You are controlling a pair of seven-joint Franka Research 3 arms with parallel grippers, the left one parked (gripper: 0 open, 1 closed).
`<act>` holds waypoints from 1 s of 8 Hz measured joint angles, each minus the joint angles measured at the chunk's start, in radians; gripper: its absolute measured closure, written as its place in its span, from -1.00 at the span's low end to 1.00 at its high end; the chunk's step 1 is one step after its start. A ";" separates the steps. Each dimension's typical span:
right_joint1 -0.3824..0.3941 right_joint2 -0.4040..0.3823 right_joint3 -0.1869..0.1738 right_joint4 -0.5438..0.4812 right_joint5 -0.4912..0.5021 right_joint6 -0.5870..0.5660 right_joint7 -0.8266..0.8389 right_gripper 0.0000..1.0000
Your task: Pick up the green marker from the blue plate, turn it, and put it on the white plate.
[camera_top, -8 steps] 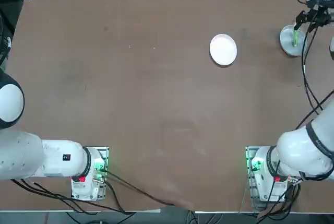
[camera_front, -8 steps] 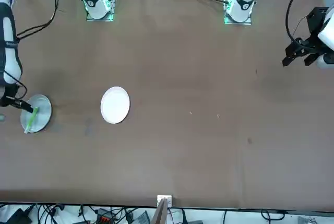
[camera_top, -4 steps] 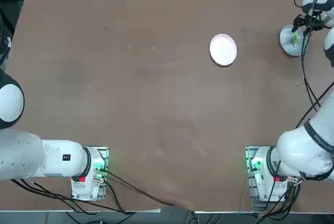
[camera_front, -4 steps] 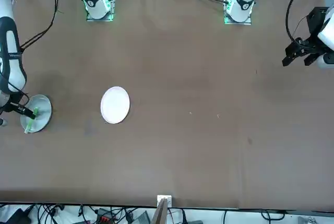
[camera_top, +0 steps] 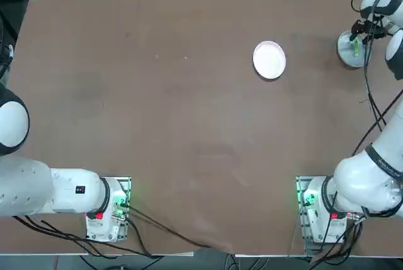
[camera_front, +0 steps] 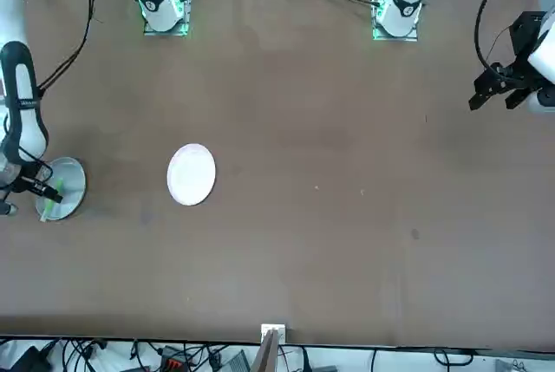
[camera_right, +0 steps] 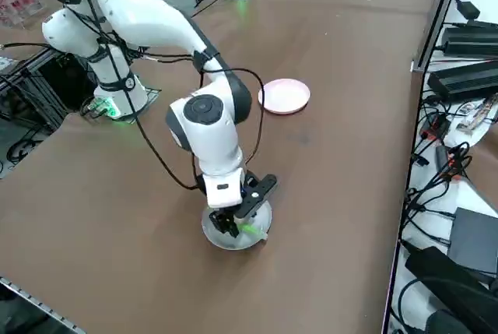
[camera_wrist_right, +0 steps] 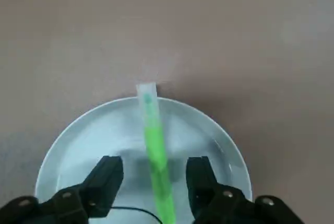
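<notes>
Down at the table's far right edge, the right gripper [camera_wrist_right: 155, 174] hangs spread wide over the blue plate [camera_wrist_right: 78, 140], fingers either side of the green marker [camera_wrist_right: 155, 151] lying there, well apart from the white plate [camera_top: 269, 60].

The blue plate [camera_front: 65, 188] sat near the brown surface [camera_front: 303, 172]'s left edge, with the marker [camera_front: 52, 199] lying on it. The right end effector [camera_front: 36, 186] hung over the plate's left side. The white plate [camera_front: 192, 174] lay apart, further right.
</notes>
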 joint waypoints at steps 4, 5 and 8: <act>-0.002 0.026 0.000 0.008 0.000 0.025 -0.031 0.20; -0.002 0.026 0.000 0.013 0.001 0.025 -0.047 0.66; 0.023 -0.023 0.009 0.045 0.004 -0.066 -0.050 0.69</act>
